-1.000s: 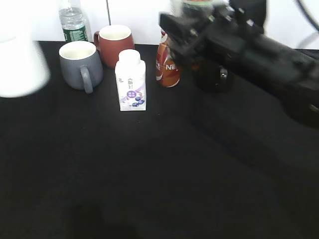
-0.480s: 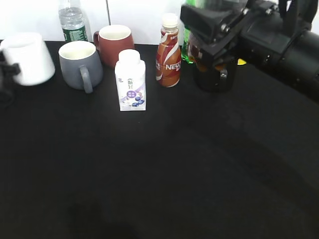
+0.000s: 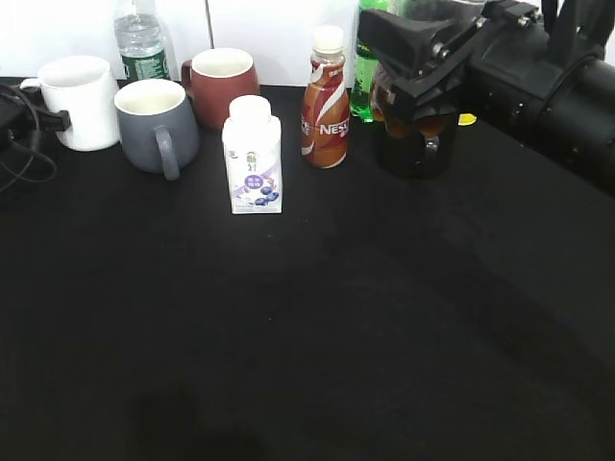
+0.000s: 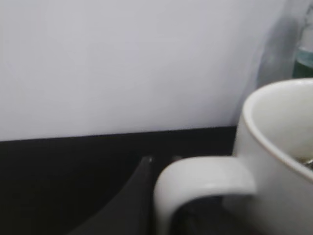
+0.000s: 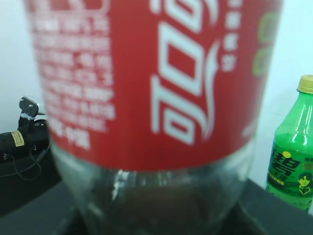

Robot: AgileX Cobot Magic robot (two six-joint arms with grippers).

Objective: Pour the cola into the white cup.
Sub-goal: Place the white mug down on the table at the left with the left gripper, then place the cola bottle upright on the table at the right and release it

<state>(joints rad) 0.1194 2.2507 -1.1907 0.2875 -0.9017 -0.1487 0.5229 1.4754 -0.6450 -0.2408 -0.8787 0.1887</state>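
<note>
The white cup (image 3: 82,101) stands at the back left of the black table, next to a grey mug. My left gripper (image 3: 36,121) is at the left edge, opening at the cup's loop handle (image 4: 203,181); one dark finger (image 4: 129,200) lies against the handle, and the other is hidden. The cola bottle (image 3: 415,144) is held in the air at the back right, with dark liquid low in its base. Its red label (image 5: 151,73) fills the right wrist view. My right gripper (image 3: 423,91) is closed round the bottle's body; its fingers are hidden in the wrist view.
A grey mug (image 3: 154,120), a red-brown mug (image 3: 221,82), a white carton (image 3: 254,154) and a Nescafe bottle (image 3: 325,101) stand along the back. A water bottle (image 3: 139,38) and a green soda bottle (image 5: 293,142) stand by the wall.
The white cup came from the air at the far left and now rests on the table beside the grey mug. The right arm drew back to the right around the cola bottle.
</note>
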